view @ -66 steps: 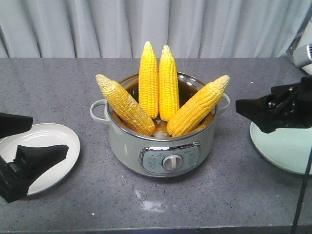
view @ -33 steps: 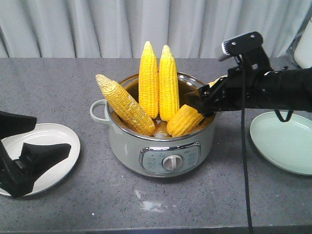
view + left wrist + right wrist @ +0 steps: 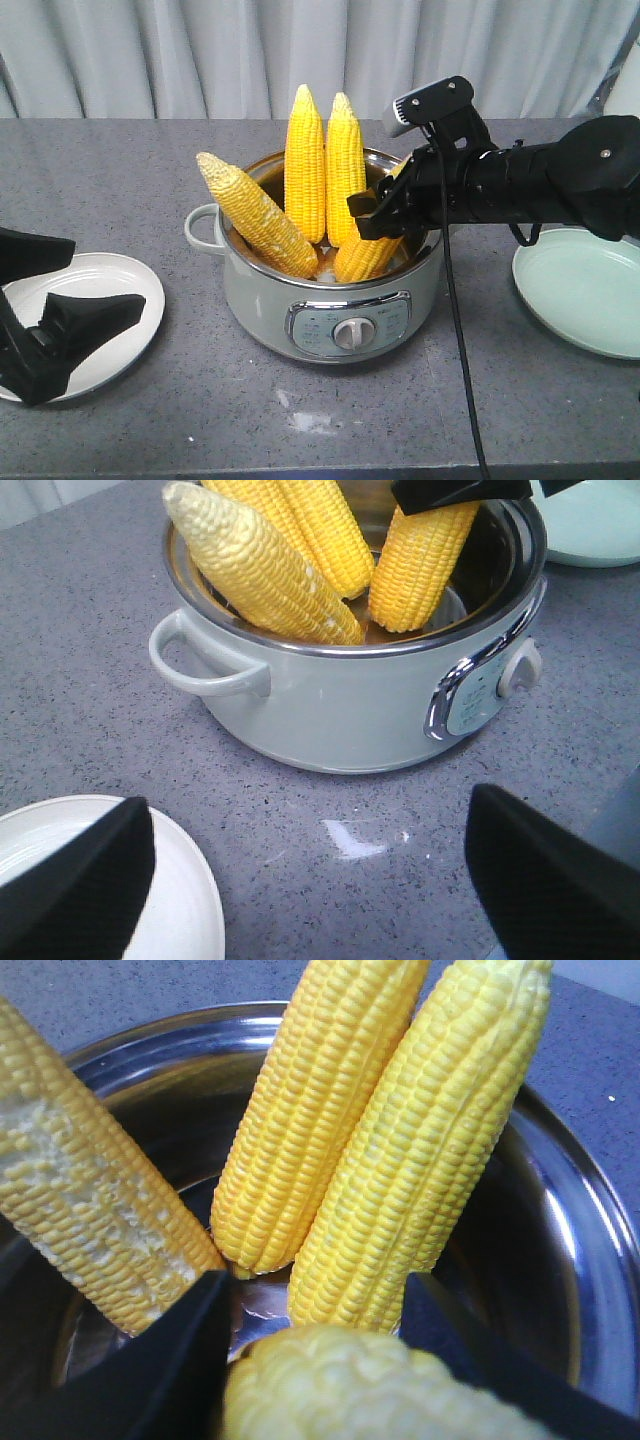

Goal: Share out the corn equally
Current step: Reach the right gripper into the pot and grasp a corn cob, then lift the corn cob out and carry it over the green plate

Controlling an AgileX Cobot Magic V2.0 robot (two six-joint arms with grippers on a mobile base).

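a grey-green electric cooker (image 3: pixel 262 300) with a dial on its front stands in the middle of the speckled grey desk (image 3: pixel 140 170). all the corn (image 3: pixel 305 165) is in its steel bowl, butt ends down. two cobs stand nearly upright side by side at the back, and one leans out over the rim towards the left handle. the rightmost cob (image 3: pixel 365 255) tilts towards the right rim, with its upper part hidden behind the right hand (image 3: pixel 385 215).

that hand reaches in over the cooker from the right. in the wrist view its two black fingers (image 3: pixel 180 1360) sit one on each side of this cob and seem to be clamped against it, though the view is too close to be sure of the contact.

the left hand (image 3: pixel 105 278) hangs over the white plate (image 3: pixel 110 272) at the desk's left edge, fingers wide apart and holding nothing. a pale green plate (image 3: pixel 590 300) lies on the right, with no cob on it.
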